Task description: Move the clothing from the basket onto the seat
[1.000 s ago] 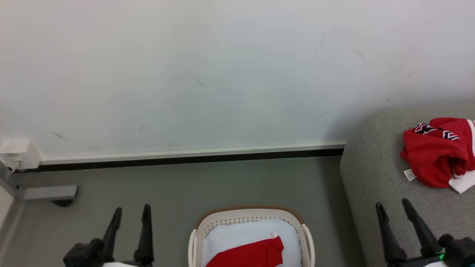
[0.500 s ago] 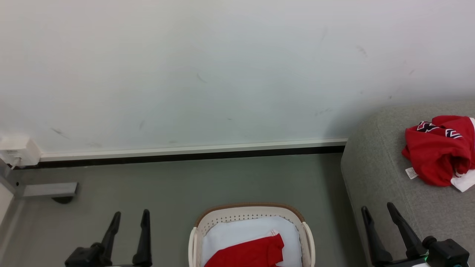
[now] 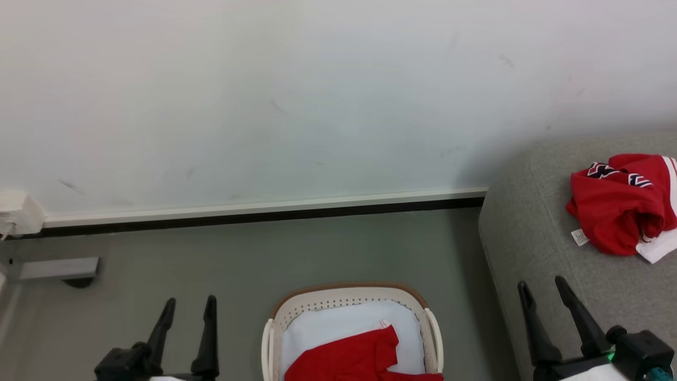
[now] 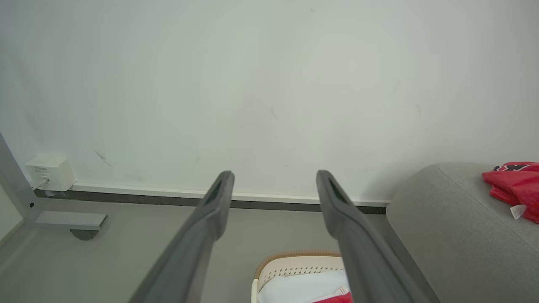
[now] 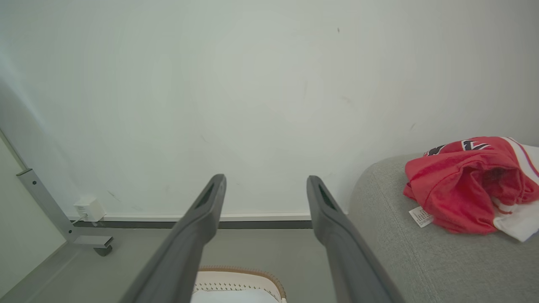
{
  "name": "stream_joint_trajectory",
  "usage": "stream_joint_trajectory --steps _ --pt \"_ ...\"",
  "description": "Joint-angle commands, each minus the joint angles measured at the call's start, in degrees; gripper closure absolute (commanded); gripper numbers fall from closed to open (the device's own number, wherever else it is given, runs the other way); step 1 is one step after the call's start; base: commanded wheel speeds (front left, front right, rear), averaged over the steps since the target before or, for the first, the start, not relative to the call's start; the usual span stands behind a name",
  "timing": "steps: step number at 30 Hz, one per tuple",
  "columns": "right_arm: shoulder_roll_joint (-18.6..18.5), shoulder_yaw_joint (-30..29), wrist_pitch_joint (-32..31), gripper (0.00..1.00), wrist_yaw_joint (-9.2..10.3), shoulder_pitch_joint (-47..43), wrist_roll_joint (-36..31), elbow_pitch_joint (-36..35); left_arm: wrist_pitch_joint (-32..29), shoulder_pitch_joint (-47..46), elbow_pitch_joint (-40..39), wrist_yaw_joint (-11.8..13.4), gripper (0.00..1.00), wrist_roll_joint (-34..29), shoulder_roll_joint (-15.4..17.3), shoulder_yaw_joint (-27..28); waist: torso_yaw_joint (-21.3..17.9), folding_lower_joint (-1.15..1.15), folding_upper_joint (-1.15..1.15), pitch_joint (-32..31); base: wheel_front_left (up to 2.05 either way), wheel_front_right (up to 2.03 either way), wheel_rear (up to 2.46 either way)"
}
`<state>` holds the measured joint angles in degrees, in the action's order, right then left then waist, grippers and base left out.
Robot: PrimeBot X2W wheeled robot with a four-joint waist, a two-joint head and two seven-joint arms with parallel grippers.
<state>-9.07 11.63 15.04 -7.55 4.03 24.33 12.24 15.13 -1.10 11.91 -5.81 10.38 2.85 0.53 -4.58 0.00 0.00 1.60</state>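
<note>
red clothing (image 3: 354, 360) in the basket (image 3: 328, 302) sits bottom centre, midway between left gripper (image 3: 191, 298) and right gripper (image 3: 540, 280), both wide open, empty.

Item count, by kind.
We count two pieces of red clothing: a first garment (image 3: 354, 357), in the basket (image 3: 344, 292), and a second garment (image 3: 613, 211), on the seat (image 3: 534, 238). We count one basket, one white sheet lining (image 3: 328, 328) and one seat. We count two hands, the left hand (image 3: 190, 299) and the right hand (image 3: 541, 282), each with two dark fingers (image 3: 208, 333), four in total. We count one white wall box (image 3: 16, 211) and one white label (image 3: 579, 237).
</note>
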Motion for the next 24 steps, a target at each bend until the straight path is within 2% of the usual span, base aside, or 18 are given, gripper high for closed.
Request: stream_joint_trajectory --steps 1,12,19,24 --pt "-0.2 -0.2 0.2 0.0 0.12 1.2 0.3 -0.4 0.0 -0.9 0.1 -0.2 0.0 -0.6 0.1 -0.2 -0.5 0.0 0.0 0.8 0.0 0.0 0.0" --pt "0.9 -2.4 0.2 0.0 0.12 8.1 0.1 -3.5 0.0 -9.9 3.4 -1.5 0.0 -1.8 0.4 -4.6 -4.0 0.0 0.0 11.4 0.0 0.0 0.0" --pt "2.4 -5.5 0.2 0.0 0.12 12.0 -0.6 -6.6 0.0 -17.5 10.1 -1.7 0.0 -2.2 3.6 -10.1 -6.9 0.0 0.0 18.7 0.0 0.0 0.0" --pt "2.6 -6.4 0.2 0.0 0.12 14.9 -1.4 -8.4 -1.9 -24.7 16.5 -1.7 0.0 -0.7 6.8 -17.0 -8.7 0.0 0.0 24.4 0.0 0.0 0.0"
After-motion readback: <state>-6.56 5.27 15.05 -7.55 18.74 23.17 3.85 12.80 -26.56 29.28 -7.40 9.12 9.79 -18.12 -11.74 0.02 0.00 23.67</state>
